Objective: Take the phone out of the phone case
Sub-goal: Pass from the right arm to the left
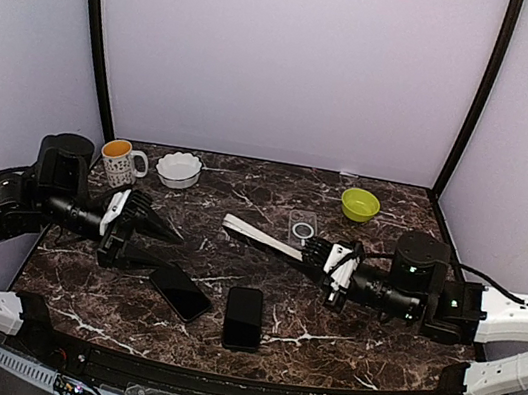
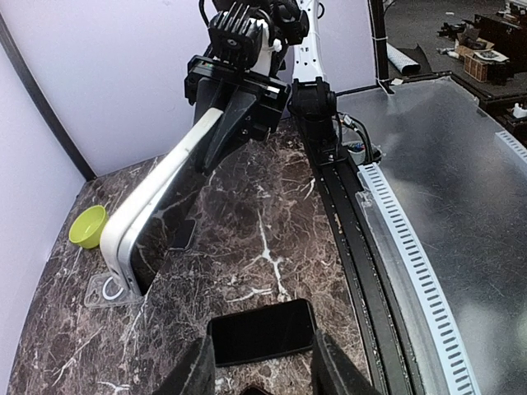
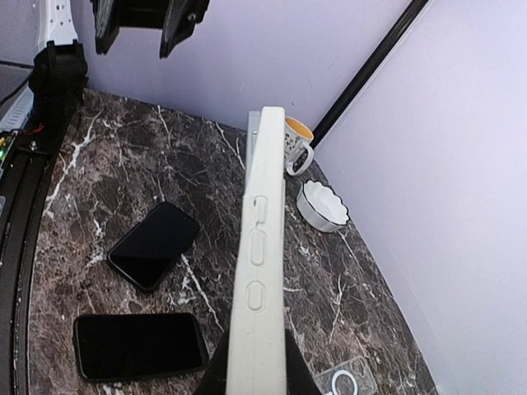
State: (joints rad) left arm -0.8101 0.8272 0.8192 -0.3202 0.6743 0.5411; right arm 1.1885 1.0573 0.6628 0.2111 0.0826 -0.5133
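My right gripper (image 1: 320,255) is shut on one end of a white phone case (image 1: 259,236), held up off the table and tilted on its edge. In the right wrist view the white phone case (image 3: 259,247) shows its side with the button bumps. Seen from the left wrist, the white phone case (image 2: 156,206) has a dark, glossy face, and I cannot tell if a phone sits in it. A black phone (image 1: 180,292) lies flat below my left gripper (image 1: 165,232). That gripper (image 2: 262,372) is open, its fingers (image 2: 194,369) pointing sideways, high above the table.
A second black phone (image 1: 243,318) lies near the front edge. A clear case with a ring (image 1: 302,228) lies behind the white case. A green bowl (image 1: 359,204), a white bowl (image 1: 178,169) and a mug (image 1: 120,163) stand along the back.
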